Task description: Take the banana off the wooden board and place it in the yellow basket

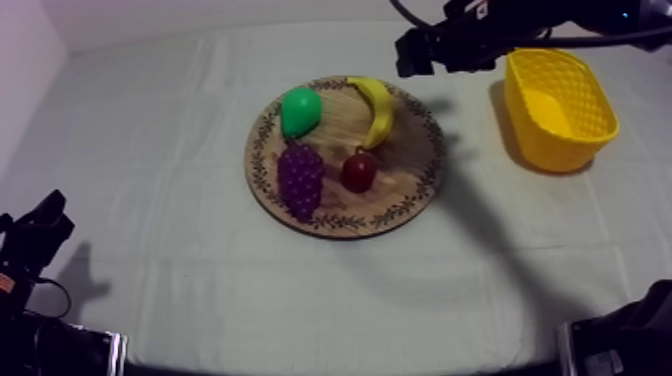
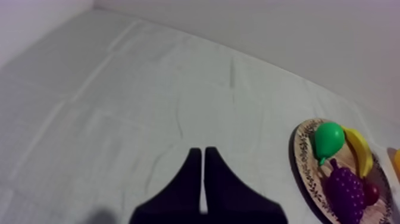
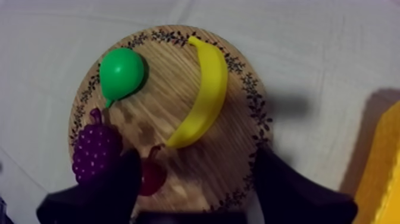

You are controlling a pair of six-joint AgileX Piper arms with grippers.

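Note:
The yellow banana (image 1: 376, 108) lies curved on the far right part of the round wooden board (image 1: 404, 178). The yellow basket (image 1: 558, 107) stands to the board's right. My right gripper (image 1: 412, 52) hovers above the table just beyond the board's far edge, between board and basket. Seen from the right wrist, the gripper (image 3: 199, 182) is open, its fingers (image 3: 125, 182) spread wide over the board's near side, with the banana (image 3: 203, 98) ahead of them and nothing held. My left gripper (image 1: 42, 228) rests low at the left; its fingers (image 2: 191, 179) lie together in a wedge.
A green pear (image 1: 299, 110), purple grapes (image 1: 300, 178) and a small red fruit (image 1: 359, 171) share the board with the banana. The red fruit sits close to the banana's near end. The cloth around the board lies bare.

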